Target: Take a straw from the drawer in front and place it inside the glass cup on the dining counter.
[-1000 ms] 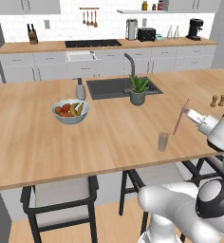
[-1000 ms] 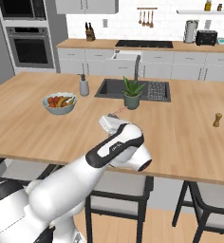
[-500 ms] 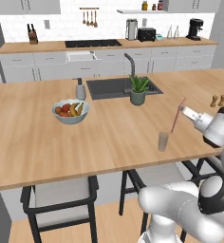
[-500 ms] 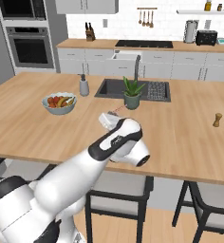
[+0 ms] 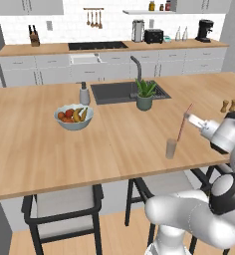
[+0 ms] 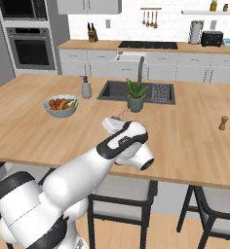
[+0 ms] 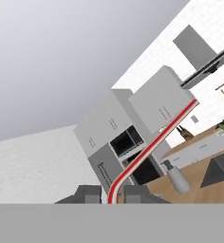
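My gripper (image 5: pixel 187 118) is shut on the thin red-pink straw (image 5: pixel 184 124), which it holds tilted over the right part of the light-wood dining counter (image 5: pixel 35 144). The straw's lower end hangs just above and slightly right of the small clear glass cup (image 5: pixel 171 148) near the counter's front edge. In the hand view the straw (image 7: pixel 152 144) rises from between the two dark fingertips (image 7: pixel 88 194) of the gripper (image 7: pixel 112 198), bent near the grip. From the right base camera the gripper (image 6: pixel 110 124) and a faint bit of straw (image 6: pixel 121 115) show beyond my arm. The drawer is open in the back cabinets.
A fruit bowl (image 5: pixel 73 116), a grey soap dispenser (image 5: pixel 84 93), the dark sink (image 5: pixel 119 92) and a potted plant (image 5: pixel 145 94) sit on the counter. Two small shakers (image 5: pixel 228 105) stand at the right. Black stools (image 5: pixel 64 209) line the front edge.
The gripper has carried the straw leftward, and the straw's lower end now hangs closer to the cup. The cup has not moved.
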Controlling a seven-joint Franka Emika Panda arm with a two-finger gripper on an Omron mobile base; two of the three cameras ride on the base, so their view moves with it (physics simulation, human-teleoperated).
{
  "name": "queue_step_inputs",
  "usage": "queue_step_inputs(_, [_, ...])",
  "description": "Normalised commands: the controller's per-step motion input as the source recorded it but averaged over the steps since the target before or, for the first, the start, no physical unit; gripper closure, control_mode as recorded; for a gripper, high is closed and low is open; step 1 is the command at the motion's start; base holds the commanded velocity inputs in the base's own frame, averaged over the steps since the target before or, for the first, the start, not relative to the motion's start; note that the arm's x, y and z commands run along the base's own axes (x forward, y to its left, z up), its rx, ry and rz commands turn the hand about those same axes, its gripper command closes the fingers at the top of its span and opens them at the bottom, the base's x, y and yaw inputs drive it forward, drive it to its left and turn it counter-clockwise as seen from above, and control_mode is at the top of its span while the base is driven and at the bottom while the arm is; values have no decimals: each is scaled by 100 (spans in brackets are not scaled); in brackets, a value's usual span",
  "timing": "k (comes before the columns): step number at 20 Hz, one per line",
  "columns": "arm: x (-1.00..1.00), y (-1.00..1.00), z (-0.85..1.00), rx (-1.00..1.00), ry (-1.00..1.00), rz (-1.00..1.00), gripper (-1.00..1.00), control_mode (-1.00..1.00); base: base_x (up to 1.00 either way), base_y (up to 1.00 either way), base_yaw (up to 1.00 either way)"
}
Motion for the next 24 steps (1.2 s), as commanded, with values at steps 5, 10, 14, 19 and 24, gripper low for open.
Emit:
queue_step_inputs(5, [14, 0, -14, -4, 2, 0, 100, -100, 0, 0, 0])
queue_step_inputs(10, [29, 13, 0, -5, 9, 0, 100, -100, 0, 0, 0])
queue_step_inputs(14, [24, 13, 0, -2, 5, 0, 100, -100, 0, 0, 0])
queue_step_inputs(19, [15, 2, -3, 0, 1, 0, 100, -100, 0, 0, 0])
queue_step_inputs(24, [16, 0, -9, 0, 0, 0, 100, -100, 0, 0, 0])
